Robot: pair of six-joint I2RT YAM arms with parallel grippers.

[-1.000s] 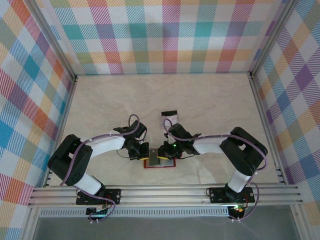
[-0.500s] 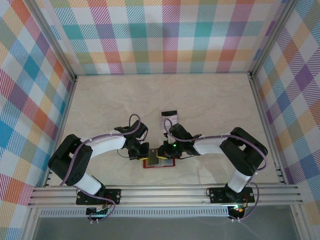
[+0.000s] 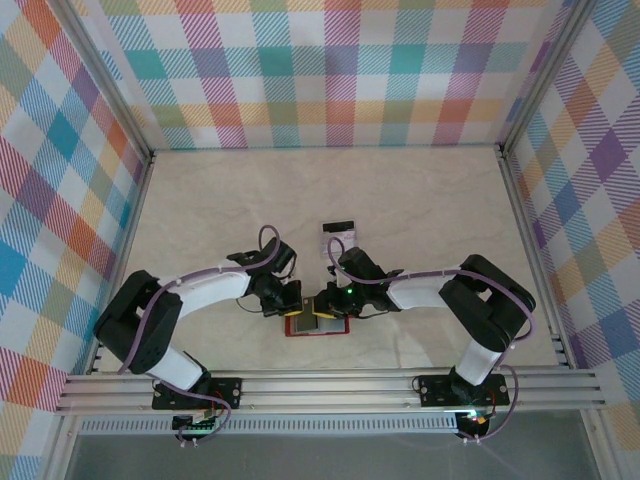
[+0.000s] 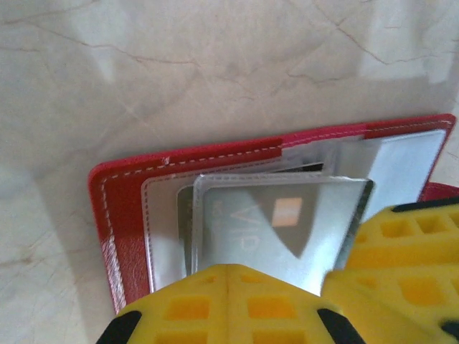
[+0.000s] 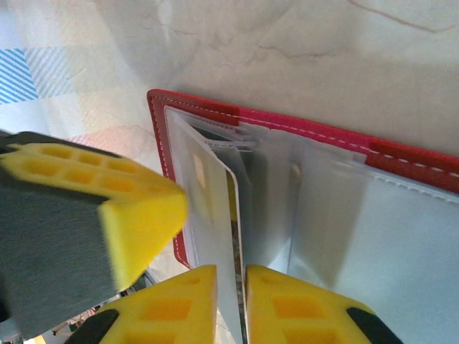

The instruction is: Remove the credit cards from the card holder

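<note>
Extraction: in the open card holder [image 4: 129, 215] on the table [image 3: 420, 200], the closed left gripper [image 4: 228, 287] is empty at a credit card's pocket, a pocket leaf [image 5: 208, 208] is pinched by the near-closed right gripper [image 5: 231, 301]; outward pull judged next.

The overhead view is lit brightly and evenly, with only soft, short shadows thrown on the pale bench [image 3: 420, 200] beneath the arms. In both wrist views pale reflections are seen on the bench, glare is spread over the clear sleeves of the card holder [image 4: 125, 201], and the left hand [image 4: 226, 279] and right hand [image 5: 231, 279] are rendered soft at the lower edge.
</note>
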